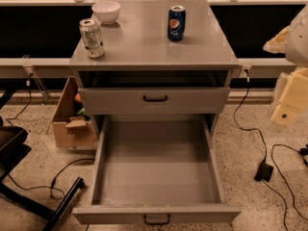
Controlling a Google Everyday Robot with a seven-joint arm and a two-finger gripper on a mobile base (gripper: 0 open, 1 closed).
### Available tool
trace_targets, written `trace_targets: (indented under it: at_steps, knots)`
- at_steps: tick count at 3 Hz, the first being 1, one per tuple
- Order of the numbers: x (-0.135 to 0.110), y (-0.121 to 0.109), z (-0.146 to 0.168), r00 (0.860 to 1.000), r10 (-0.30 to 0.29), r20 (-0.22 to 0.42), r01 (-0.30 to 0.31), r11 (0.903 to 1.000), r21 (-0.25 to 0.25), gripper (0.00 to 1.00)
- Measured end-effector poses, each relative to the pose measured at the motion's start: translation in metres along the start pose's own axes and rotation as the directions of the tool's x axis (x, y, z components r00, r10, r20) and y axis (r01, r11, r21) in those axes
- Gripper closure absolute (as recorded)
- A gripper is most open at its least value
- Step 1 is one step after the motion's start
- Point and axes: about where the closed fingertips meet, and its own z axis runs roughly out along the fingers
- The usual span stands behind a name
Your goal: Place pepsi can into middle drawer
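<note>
Speckled flooring strewn with black cables [250, 129] is seen under a grey cabinet [144, 49]. The gripper [288, 102] is held at the right edge of the view, beside the cabinet. It is fully open, and nothing is seen held in it.

The pepsi can [176, 23] stands upright on the cabinet top, up and to the left of the gripper and well apart from it. It is judged light, with thin walls that are stiff but easily dented, and a smooth, rather slippery side. A moderate grasp across the mid-body is advised.

The middle drawer [156, 214] is pulled fully out below and to the left of the gripper. The upper drawer [154, 100] is shut. Farther left a silver-and-green can [91, 37] and a white bowl [106, 11] stand well apart from the pepsi can, so nothing is judged to block the approach. A cardboard box [67, 124] sits on the floor.
</note>
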Motion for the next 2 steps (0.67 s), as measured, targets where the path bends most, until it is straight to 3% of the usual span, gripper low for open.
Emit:
trace_targets:
  at_steps: [1, 2]
  knots:
    - [0.000, 0.000, 0.000, 1.000, 0.000, 0.000, 0.000, 1.0000, 0.000, 0.00]
    - [-0.009, -0.018, 0.014, 0.998, -0.018, 0.068, 0.016, 0.9996, 0.023, 0.00]
